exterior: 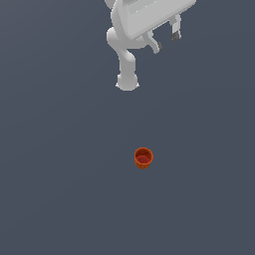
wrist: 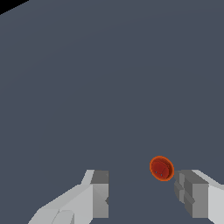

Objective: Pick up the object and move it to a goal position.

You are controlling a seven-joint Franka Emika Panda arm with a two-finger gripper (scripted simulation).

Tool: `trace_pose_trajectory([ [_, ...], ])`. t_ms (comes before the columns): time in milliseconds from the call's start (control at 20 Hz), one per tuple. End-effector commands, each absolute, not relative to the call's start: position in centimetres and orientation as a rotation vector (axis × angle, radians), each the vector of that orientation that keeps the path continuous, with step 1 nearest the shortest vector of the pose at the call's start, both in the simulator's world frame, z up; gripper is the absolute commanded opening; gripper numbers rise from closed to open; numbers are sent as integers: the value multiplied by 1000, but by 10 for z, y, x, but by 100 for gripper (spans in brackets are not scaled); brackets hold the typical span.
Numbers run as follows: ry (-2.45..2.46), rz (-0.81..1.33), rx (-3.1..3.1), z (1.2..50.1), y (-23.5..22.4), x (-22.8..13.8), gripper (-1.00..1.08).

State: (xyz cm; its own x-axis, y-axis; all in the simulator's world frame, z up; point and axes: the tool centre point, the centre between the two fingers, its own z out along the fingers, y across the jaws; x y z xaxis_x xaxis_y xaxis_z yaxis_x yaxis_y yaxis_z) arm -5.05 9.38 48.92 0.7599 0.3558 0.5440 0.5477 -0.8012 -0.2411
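Note:
The object (exterior: 143, 158) is a small orange-red cup with a round rim and a darker red inside. It stands upright on the grey floor, a little right of the middle of the exterior view. My gripper (exterior: 166, 42) hangs high near the top of that view, far from the cup, open with nothing between its fingers. In the wrist view the object (wrist: 161, 168) shows small and far below, between the two fingers (wrist: 99, 194) and closer to one of them. The gripper (wrist: 144, 194) holds nothing.
The white arm and its round base (exterior: 127, 82) stand at the top of the exterior view. A plain dark grey floor (exterior: 60, 174) surrounds the cup. A black corner (wrist: 11, 5) marks the floor's edge in the wrist view.

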Motion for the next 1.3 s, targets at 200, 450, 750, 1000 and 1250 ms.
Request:
trace_pose_trajectory([
  [200, -869, -783, -2503, 510, 127, -62, 28],
  [450, -1006, -839, -2459, 510, 153, -66, 28],
  [750, -1165, -880, -2409, 494, 181, -64, 28],
  [1000, -1287, -895, -2369, 466, 199, -56, 28],
  [1250, -1394, -895, -2331, 426, 210, -44, 28],
])
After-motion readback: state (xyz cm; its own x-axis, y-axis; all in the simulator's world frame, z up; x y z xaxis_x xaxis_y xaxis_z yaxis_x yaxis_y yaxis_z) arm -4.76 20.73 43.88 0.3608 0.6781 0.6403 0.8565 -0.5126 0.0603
